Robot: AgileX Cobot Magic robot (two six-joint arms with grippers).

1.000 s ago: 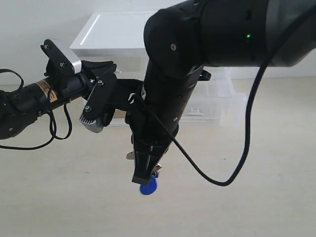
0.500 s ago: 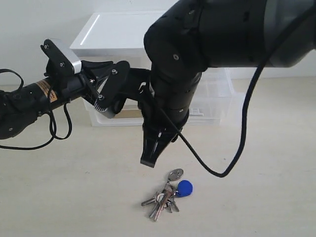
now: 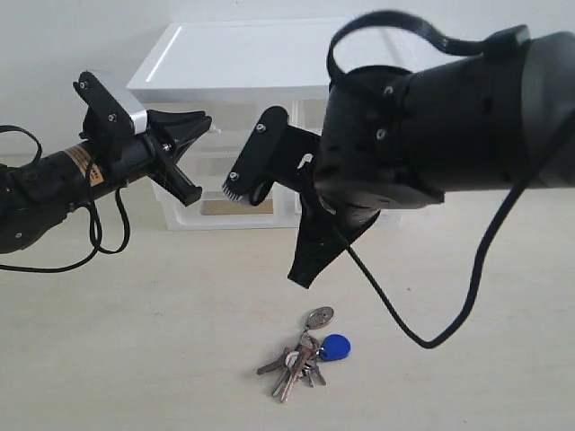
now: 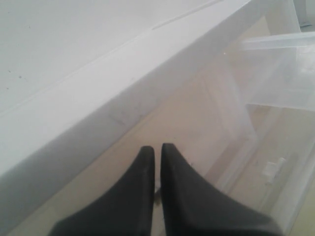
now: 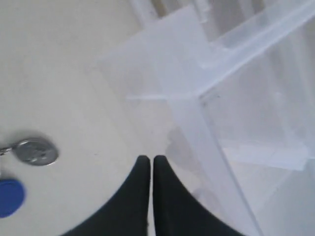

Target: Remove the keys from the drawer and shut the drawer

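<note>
The keys point(image 3: 301, 355) lie loose on the table near its front, silver blades fanned out, with the blue fob point(image 3: 335, 347) and oval tag point(image 3: 319, 316) beside them. My right gripper point(image 3: 302, 278) hangs shut and empty above and behind them. In the right wrist view its tips point(image 5: 151, 158) point at the table beside a corner of the translucent drawer point(image 5: 197, 73), which appears pulled out; the tag point(image 5: 36, 151) and fob point(image 5: 9, 196) lie at that frame's edge. My left gripper point(image 3: 205, 122) is shut, close to the unit's top left point(image 4: 156, 147).
The white drawer unit point(image 3: 225, 54) stands at the back; my right arm point(image 3: 422, 135) covers its right half. The left wrist view shows its white top slab point(image 4: 74, 73) and translucent drawer fronts with a small tab point(image 4: 273, 168). A black cable point(image 3: 431, 339) loops down.
The right gripper let the keys go; they now rest on the table. The right arm has since swung back toward the unit. The left arm has held still.
</note>
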